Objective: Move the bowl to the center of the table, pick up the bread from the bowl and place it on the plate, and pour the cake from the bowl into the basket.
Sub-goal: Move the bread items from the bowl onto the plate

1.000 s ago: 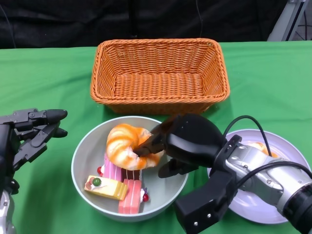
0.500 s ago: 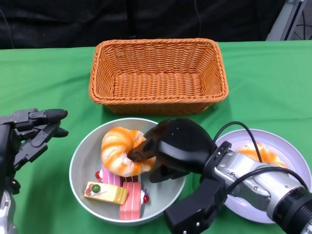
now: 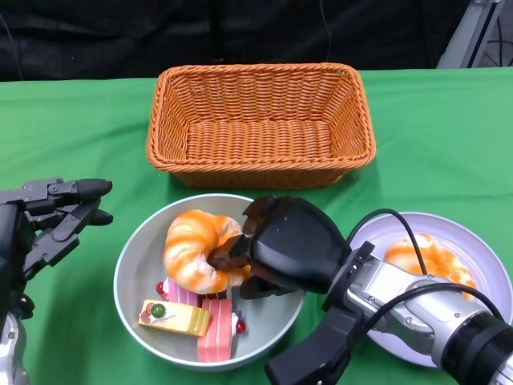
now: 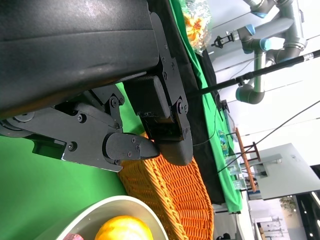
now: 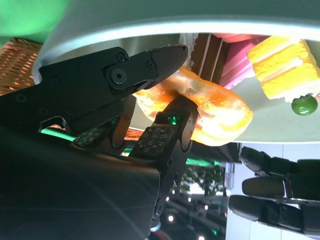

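Note:
A pale green bowl (image 3: pixel 128 265) stands in front of the basket and holds an orange-striped bread (image 3: pixel 188 249) lying on top of cake slices: a yellow one (image 3: pixel 172 314) and a pink one (image 3: pixel 215 333). My right hand (image 3: pixel 292 245) reaches into the bowl from the right and pinches the bread's near side. The right wrist view shows its fingers (image 5: pixel 160 135) closed around the bread (image 5: pixel 220 112), beside the yellow cake (image 5: pixel 285 70). My left hand (image 3: pixel 48 216) hovers left of the bowl, holding nothing, fingers apart. A white plate (image 3: pixel 481 257) at the right carries another bread (image 3: pixel 425 258).
The orange wicker basket (image 3: pixel 260 120) sits just behind the bowl, with nothing in it. Green cloth covers the table. A black backdrop runs along the far edge. In the left wrist view the basket (image 4: pixel 170 195) and the bowl's rim (image 4: pixel 100 215) lie beyond my left hand (image 4: pixel 125 125).
My right hand has shifted a little to the left over the bowl, carrying the bread with it. The left hand has stayed where it was.

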